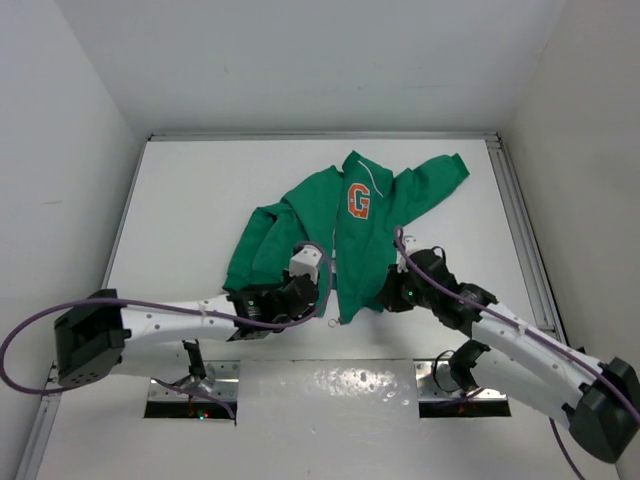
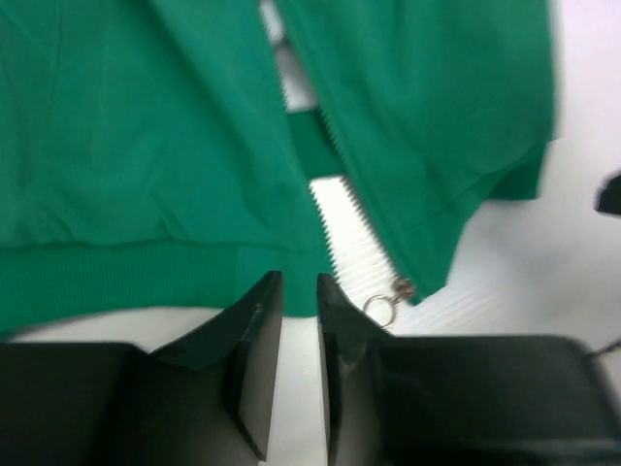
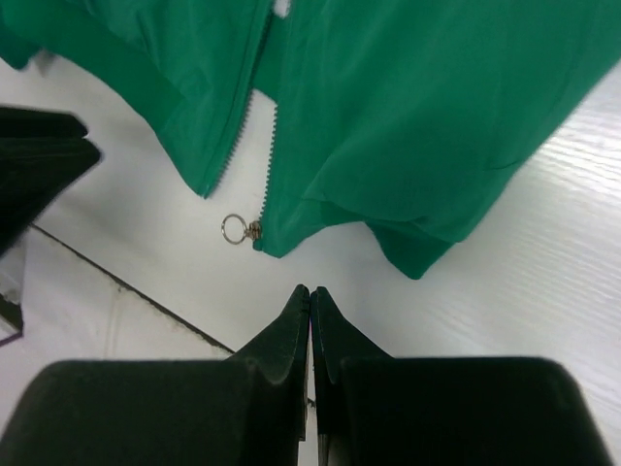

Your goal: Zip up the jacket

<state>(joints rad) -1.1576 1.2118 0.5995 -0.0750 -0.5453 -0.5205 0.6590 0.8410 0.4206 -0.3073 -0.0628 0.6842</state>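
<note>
jacket (image 1: 300, 215) flat mid-table (image 1: 200, 200), collar at 12, hem at 6 toward the arm bases. Front is unzipped; zipper line runs roughly 12–6.

Key relation: slider (image 3: 254, 231) and its ring pull (image 3: 234, 229) sit at the bottom corner of the panel on the robot's right. Other panel's tooth edge (image 3: 221, 167) ends apart from it, at about 11 from the slider, so the halves aren't mated at the hem.

right gripper (image 3: 310, 291): fingers pressed together, holding nothing, above bare table just off the hem. Pull is at about 10–11 from its tips, near.

left gripper (image 2: 299, 283): fingers ajar with a thin gap, nothing visibly pinched. Tips are over the hem edge of the left panel. Pull is at about 4, just beside its right finger.

My read: left is nearer the pull, right is better placed to pin the hem corner.

Hard to see: left wrist view is blurred. From above both grippers cover the hem corners and the pull is small but visible. Can't tell whether the left tips touch the fabric.
</note>
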